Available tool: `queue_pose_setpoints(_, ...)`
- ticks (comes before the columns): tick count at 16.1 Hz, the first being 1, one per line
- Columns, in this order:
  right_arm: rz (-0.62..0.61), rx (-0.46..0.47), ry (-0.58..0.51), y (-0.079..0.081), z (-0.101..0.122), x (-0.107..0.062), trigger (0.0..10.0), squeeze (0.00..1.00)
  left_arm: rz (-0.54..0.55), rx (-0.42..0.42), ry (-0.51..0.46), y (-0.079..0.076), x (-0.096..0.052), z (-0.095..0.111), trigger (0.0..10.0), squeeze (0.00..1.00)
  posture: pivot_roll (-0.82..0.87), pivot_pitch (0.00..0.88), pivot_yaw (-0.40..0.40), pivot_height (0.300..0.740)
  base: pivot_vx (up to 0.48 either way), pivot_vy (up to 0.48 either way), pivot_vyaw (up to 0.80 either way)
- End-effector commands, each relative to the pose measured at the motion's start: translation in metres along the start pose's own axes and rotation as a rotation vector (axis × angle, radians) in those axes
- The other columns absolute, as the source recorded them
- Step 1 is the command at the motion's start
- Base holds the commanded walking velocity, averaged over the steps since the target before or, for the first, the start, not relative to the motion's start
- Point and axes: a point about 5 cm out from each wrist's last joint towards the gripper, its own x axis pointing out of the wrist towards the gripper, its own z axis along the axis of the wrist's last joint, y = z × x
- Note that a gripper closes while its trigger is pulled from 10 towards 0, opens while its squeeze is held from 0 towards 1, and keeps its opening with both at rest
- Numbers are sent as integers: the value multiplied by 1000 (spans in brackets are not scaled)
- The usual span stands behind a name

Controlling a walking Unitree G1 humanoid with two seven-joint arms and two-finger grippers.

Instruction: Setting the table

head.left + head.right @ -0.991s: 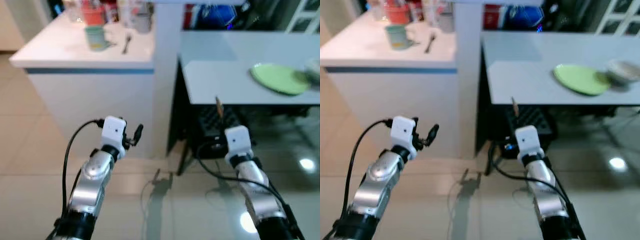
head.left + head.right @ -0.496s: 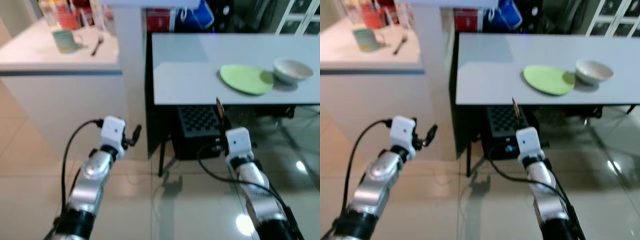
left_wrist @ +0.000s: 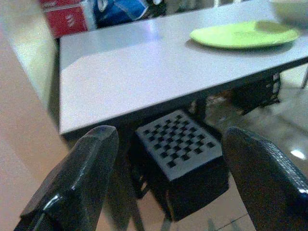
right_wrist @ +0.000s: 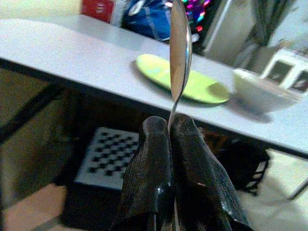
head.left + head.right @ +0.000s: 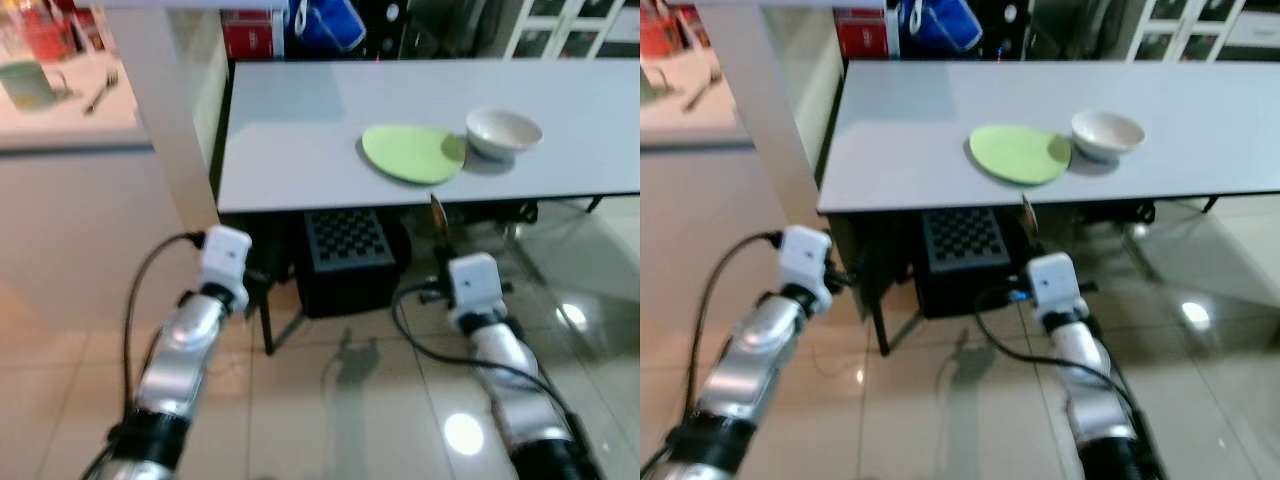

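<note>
Your right end effector [image 4: 169, 126] is clamped tight on the handle of a slim metal spoon [image 4: 178, 53], which points forward, about level, with its bowl beyond the fingertips. You can see it in the head views as a thin sliver jutting from the white wrist block, in front of the near edge of the long pale grey counter [image 5: 290, 140]. Your left end effector [image 3: 168, 163] has its two black fingers [image 3: 79, 180] spread wide with nothing between them; it is held low, in front of the counter's near left corner and below its top. On the counter you have a flat round light green plate [image 5: 412, 153], and just beside it on its right a small white bowl [image 5: 503, 131]; whether they touch cannot be told. Under the counter sits a black box with a checkered top [image 5: 347, 255] on the glossy tiled floor [image 5: 340, 420].
</note>
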Motion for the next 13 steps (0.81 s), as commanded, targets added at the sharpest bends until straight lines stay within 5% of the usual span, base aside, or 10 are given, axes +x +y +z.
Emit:
queue_pose_setpoints(1, -1, -8, 1, -3, 0, -1, 0, 0, 3, 8, -3, -1, 1, 2, 10000, 0, 18, 0, 32, 740, 0, -450, 0)
queue_pose_setpoints(13, 4, -10, 6, -2, 0, -1, 0, 0, 16, 6, -3, 0, 4, 2, 10000, 0, 17, 0, 32, 740, 0, -472, 0)
